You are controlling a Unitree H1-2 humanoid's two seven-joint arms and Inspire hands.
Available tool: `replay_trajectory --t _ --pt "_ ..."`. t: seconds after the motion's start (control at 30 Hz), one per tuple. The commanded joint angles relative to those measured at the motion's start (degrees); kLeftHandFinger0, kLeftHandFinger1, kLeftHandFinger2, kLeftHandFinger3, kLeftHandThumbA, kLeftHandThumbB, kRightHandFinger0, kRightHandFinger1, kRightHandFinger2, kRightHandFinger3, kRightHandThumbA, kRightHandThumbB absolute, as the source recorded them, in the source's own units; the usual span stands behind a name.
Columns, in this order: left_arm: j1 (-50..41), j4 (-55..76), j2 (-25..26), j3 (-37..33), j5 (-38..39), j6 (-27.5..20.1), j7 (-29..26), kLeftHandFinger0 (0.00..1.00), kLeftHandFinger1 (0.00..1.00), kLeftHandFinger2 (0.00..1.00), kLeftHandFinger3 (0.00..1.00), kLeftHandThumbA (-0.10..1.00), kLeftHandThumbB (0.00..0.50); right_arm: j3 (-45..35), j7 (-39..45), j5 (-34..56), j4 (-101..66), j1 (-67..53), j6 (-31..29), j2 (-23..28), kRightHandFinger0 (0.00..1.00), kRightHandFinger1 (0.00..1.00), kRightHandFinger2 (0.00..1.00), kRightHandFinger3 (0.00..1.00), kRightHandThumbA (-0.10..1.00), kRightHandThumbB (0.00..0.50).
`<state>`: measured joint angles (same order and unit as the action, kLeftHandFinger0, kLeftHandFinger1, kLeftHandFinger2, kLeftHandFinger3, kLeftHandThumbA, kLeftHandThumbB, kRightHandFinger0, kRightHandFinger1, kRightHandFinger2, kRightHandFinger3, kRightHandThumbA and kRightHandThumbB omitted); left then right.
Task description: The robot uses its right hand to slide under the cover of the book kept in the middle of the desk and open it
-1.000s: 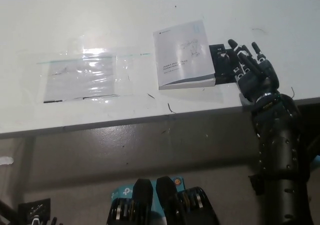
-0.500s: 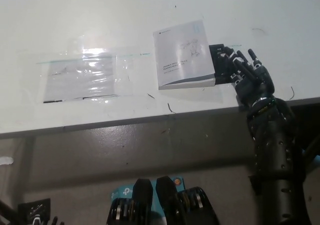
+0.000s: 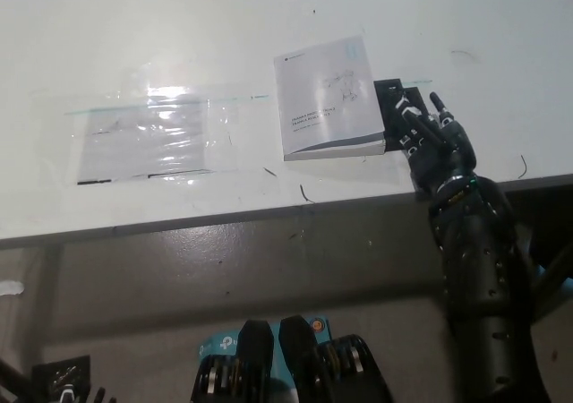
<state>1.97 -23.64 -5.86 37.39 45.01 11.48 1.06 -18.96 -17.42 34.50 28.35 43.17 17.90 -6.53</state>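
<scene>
Reaching with my right hand (image 3: 431, 139), fingers spread and empty beside the book (image 3: 328, 98), I risk shoving it sideways instead of lifting its cover.

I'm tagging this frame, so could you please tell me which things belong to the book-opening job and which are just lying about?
For the job:
- book, closed, on the desk
- right hand, at the book's right edge

Lying about:
- clear plastic sleeve, to the book's left
- black object beside the book, under the hand
</scene>
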Motion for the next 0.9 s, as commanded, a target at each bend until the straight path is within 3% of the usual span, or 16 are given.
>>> replay_trajectory --t 0.0,0.3,0.47,0.57,0.7,0.87 --pt "0.0 0.9 0.3 -0.7 0.7 -0.3 0.5 0.99 0.91 0.88 1.00 1.00 0.076 1.0 2.9 -1.1 0.3 4.1 -2.5 -0.9 0.84 0.86 0.87 1.00 1.00 0.100" --pt "-0.3 1.1 0.3 -0.9 0.7 -0.1 0.4 1.00 0.90 0.87 1.00 1.00 0.084 2.1 3.5 -2.7 0.7 5.5 -2.5 -1.0 0.84 0.86 0.87 1.00 1.00 0.110" --pt "0.3 0.7 0.3 -1.0 0.7 -0.2 0.5 1.00 0.90 0.89 1.00 1.00 0.081 1.7 3.4 -2.5 1.1 5.3 -2.2 -1.6 0.85 0.86 0.89 1.00 1.00 0.077" --pt "0.4 0.7 0.5 -1.2 0.8 -0.4 1.0 1.00 0.93 0.91 1.00 1.00 0.074 1.5 2.9 -3.1 2.3 5.2 -2.6 -1.9 0.81 0.84 0.86 0.98 1.00 0.083" --pt "0.3 0.8 0.6 -1.4 0.2 -0.1 0.2 1.00 0.88 0.89 1.00 1.00 0.086 1.7 3.5 -3.2 3.6 4.7 -3.2 -3.3 0.83 0.84 0.86 1.00 1.00 0.091" --pt "0.1 0.7 0.9 -1.6 0.3 0.1 0.3 1.00 0.92 0.87 1.00 1.00 0.091 1.7 3.5 -3.8 4.0 4.4 -4.0 -4.5 0.77 0.80 0.82 0.98 1.00 0.106"
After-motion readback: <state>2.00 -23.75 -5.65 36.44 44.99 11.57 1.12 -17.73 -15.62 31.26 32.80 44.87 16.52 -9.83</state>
